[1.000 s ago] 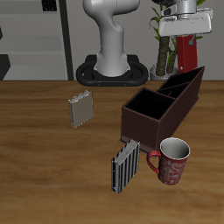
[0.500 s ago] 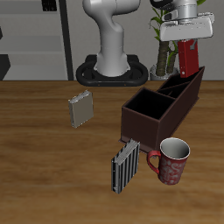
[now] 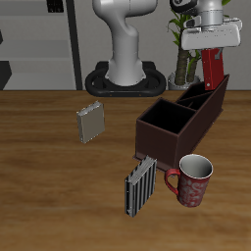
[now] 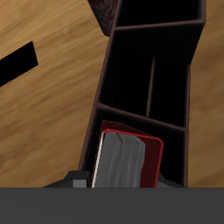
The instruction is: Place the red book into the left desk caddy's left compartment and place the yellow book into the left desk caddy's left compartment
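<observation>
My gripper [image 3: 213,49] is shut on the top of the red book [image 3: 213,68], which hangs upright just above the far end of the left desk caddy [image 3: 175,125]. In the wrist view the red book [image 4: 129,161] sits over the caddy's end section, the left compartment [image 4: 173,147], with its pale page edge showing. Away from the caddy, toward the middle of the table, the yellow book [image 3: 90,122] stands upright, greyish-tan and small.
A grey-and-black striped book [image 3: 140,186] stands near the caddy's front end, beside a red patterned mug [image 3: 193,179]. A potted plant [image 3: 182,54] and the robot base [image 3: 125,74] are behind the caddy.
The gripper has come down with the red book, bringing its lower edge close to the caddy's far end. Nothing else moved.
</observation>
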